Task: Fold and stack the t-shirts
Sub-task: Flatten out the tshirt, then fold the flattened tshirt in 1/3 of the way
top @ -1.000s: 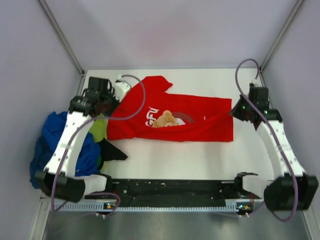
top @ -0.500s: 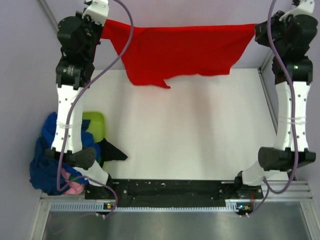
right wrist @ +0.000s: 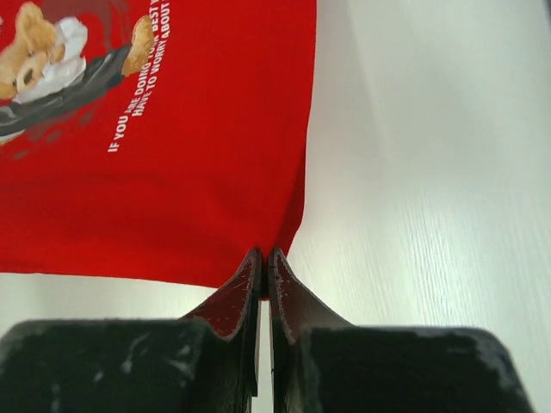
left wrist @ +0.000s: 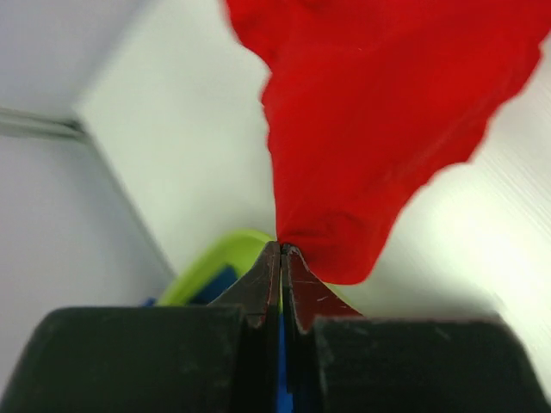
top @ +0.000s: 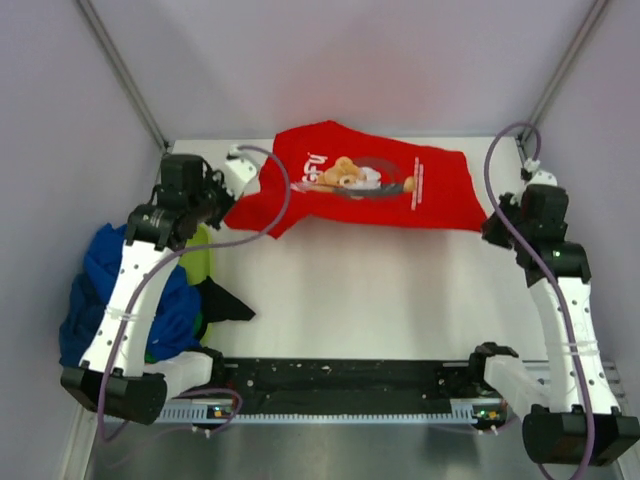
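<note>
The red t-shirt (top: 370,190) is held in the air print-side up over the far part of the white table, its bear figure and white text facing up. My left gripper (top: 228,210) is shut on its left corner; the left wrist view shows the red cloth (left wrist: 387,129) pinched at the fingertips (left wrist: 281,249). My right gripper (top: 487,220) is shut on its right corner, where the right wrist view shows the red cloth (right wrist: 172,172) with its print clamped at the tips (right wrist: 264,255). A pile with blue (top: 95,300) and black (top: 225,300) shirts lies in and around a lime-green bin at the left.
The table's white top (top: 380,300) stretches from the shirt to the black base rail (top: 340,380). Grey walls and metal frame posts (top: 125,75) close in the sides and back. The shirt pile sits under the left arm.
Both arms came down from holding the red shirt high at the back. The shirt now hangs in the air above the far table, print up, with both grippers still gripping its corners.
</note>
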You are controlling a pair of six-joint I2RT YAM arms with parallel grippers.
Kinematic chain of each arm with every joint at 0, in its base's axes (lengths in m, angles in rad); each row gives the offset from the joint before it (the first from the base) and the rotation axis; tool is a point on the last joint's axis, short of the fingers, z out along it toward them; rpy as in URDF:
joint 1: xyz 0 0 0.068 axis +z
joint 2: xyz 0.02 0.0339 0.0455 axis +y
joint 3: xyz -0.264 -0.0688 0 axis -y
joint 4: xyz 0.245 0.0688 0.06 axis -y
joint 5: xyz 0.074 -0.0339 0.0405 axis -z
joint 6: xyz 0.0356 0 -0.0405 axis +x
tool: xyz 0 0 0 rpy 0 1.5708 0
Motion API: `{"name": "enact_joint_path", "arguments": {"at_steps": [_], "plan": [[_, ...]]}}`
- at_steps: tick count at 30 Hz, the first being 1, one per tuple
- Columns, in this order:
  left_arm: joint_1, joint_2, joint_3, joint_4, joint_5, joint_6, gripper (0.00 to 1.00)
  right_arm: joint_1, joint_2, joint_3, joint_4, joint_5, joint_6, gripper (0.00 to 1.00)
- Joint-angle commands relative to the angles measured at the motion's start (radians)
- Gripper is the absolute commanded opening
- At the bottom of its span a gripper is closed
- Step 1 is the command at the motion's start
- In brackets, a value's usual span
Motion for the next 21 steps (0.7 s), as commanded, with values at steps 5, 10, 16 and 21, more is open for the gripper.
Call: {"name": "enact_joint_path", "arguments": {"at_steps": [5, 10, 16, 21], "plan": [[-0.023, -0.097, -0.392, -0.365, 0.281, -0.014, 0.0, 0.009, -0.057, -0.29, -0.149, -0.097, 0.081, 0.0], [-0.053, -0.084, -0.507, -0.336, 0.282, 0.012, 0.0, 0.009, -0.048, -0.347, -0.104, -0.045, 0.102, 0.0], [-0.053, -0.031, -0.425, -0.198, 0.261, -0.015, 0.0, 0.009, 0.002, -0.398, 0.004, 0.027, 0.134, 0.0], [-0.053, 0.105, -0.347, -0.071, 0.206, -0.029, 0.0, -0.009, 0.053, -0.455, 0.112, 0.173, 0.171, 0.0]]}}
